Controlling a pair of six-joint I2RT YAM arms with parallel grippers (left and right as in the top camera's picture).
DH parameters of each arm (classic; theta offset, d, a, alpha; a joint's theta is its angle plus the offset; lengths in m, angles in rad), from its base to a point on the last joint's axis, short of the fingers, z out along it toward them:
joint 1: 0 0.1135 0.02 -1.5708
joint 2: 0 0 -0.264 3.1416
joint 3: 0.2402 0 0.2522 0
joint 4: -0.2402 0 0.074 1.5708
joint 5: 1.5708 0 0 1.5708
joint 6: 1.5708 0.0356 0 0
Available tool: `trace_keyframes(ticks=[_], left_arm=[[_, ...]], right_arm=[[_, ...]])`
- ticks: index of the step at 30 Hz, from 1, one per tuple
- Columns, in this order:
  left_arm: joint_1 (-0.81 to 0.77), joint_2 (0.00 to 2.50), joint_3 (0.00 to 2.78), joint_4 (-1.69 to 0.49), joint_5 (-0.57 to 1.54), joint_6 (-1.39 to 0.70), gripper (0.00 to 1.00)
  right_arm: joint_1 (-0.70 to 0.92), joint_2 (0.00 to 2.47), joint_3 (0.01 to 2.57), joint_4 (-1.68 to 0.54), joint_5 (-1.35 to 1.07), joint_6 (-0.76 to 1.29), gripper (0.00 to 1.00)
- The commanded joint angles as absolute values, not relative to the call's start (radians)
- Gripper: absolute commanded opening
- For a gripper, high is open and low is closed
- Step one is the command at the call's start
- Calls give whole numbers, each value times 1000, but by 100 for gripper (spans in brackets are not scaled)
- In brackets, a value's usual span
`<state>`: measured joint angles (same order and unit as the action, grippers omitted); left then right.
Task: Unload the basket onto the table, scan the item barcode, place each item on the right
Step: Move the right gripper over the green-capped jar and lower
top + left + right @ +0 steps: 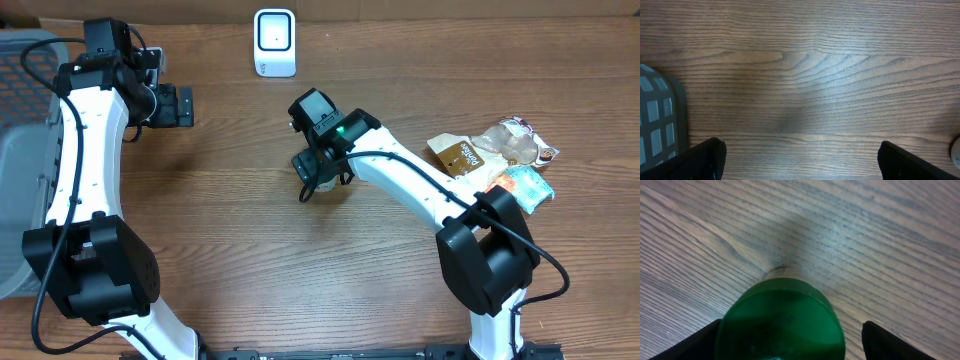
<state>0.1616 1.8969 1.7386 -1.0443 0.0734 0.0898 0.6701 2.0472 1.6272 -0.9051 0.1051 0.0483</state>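
Your right claw (790,342) straddles the green-capped bottle (780,310) standing on the desk (230,220). The jaws are apart, with a gap showing on one side, so the bottle is not yet grasped. Judge the task barely begun: grasp, lift and presentation to the white scanner (274,42) remain. The right arm reaches to mid-desk with the wrist pointing down. Your left claw (800,162) hangs released and empty.
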Motion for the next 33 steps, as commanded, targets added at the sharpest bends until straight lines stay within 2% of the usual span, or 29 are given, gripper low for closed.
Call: trace_keyframes(ticks=[1, 8, 12, 19, 26, 28, 30, 33], left_arm=[[163, 1889, 1749, -1042, 67, 109, 100], [163, 1889, 1749, -1042, 67, 109, 99], [163, 1889, 1749, -1042, 67, 109, 99], [163, 1889, 1749, -1042, 68, 109, 100], [163, 1889, 1749, -1042, 68, 109, 100], [163, 1889, 1749, -1042, 67, 109, 100], [163, 1889, 1749, -1042, 68, 109, 100], [163, 1889, 1749, -1042, 67, 109, 99]], right_arm=[[674, 2071, 1637, -910, 112, 43, 79], [674, 2070, 1637, -903, 116, -54, 61], [674, 2070, 1638, -887, 116, -139, 61], [674, 2070, 1638, -895, 91, -576, 57], [674, 2068, 1638, -1011, -144, -1097, 63], [674, 2062, 1638, -1053, -215, -1166, 67], [674, 2052, 1638, -1101, -290, -1219, 78], [674, 2046, 1638, -1129, -315, -1251, 85]])
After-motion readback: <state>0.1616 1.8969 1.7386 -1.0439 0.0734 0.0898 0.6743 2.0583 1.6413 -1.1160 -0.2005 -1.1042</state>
